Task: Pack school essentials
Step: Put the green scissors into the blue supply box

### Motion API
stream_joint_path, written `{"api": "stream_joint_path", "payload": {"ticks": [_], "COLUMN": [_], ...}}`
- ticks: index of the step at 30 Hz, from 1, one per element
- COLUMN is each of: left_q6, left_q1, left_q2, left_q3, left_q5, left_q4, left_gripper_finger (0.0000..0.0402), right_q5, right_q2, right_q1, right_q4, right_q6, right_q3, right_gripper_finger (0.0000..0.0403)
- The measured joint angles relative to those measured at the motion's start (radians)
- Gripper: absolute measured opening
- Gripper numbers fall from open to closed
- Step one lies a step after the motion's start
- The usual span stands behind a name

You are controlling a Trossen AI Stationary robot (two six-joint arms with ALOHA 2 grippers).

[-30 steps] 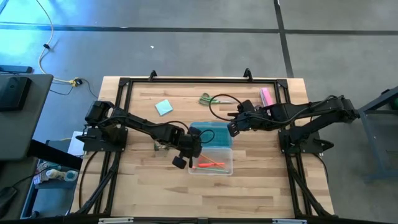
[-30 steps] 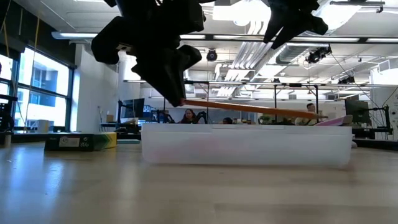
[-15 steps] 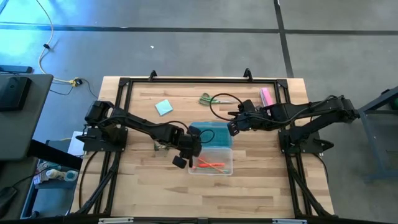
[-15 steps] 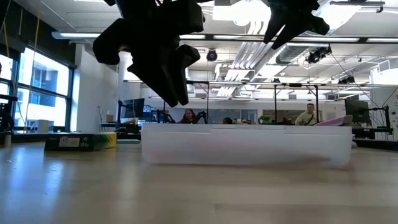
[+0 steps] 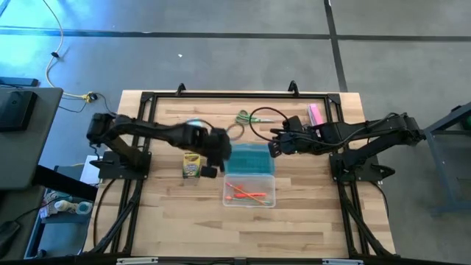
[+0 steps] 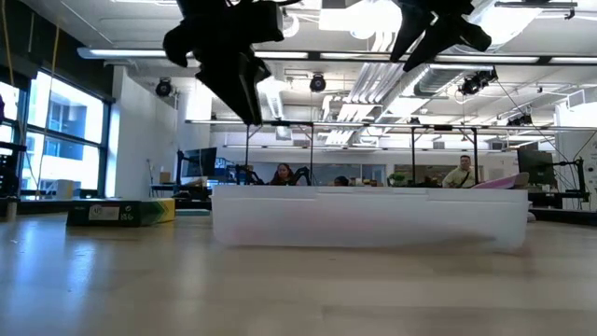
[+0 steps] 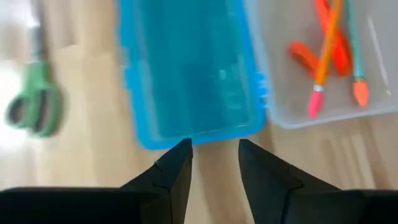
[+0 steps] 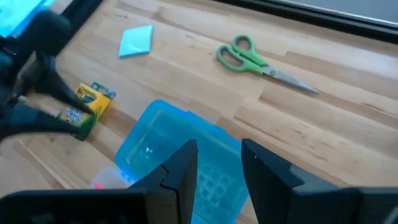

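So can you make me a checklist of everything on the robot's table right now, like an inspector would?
Surface: wooden table, bare planks.
Job's things: orange and red pens in the clear case; crayon box, scissors and light-blue pad outside it on the wood.
Clutter: pink block near the far edge; teal lid hinged open.
Grippers: left gripper open, empty, by the lid's edge; right gripper open, empty, above the lid.
Cables: black loop near the scissors.
Surroundings: grey floor; people beyond the table in the low view.
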Motion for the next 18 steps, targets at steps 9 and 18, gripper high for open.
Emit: {"api": "stream_joint_path", "payload": {"ticks": [9, 18], "left_q6": [-0.054, -0.112], "left_q1": [0.238, 0.357], "left_q2": [-0.155, -0.251], "left_q3": [-0.081, -0.244], "left_q5": [0.225, 0.31], "left_q4": [0.016, 0.121], "left_gripper_finger": [0.012, 0.0119], "right_q5": [0.011, 0.008], "right_q2": [0.0, 0.0], "right_q1": [-0.042, -0.128], "right_q4": [0.063, 0.159], "right_q6": [-0.02, -0.147], "right_q3": [0.0, 0.0], "right_gripper_finger": [0.0116, 0.0117]}}
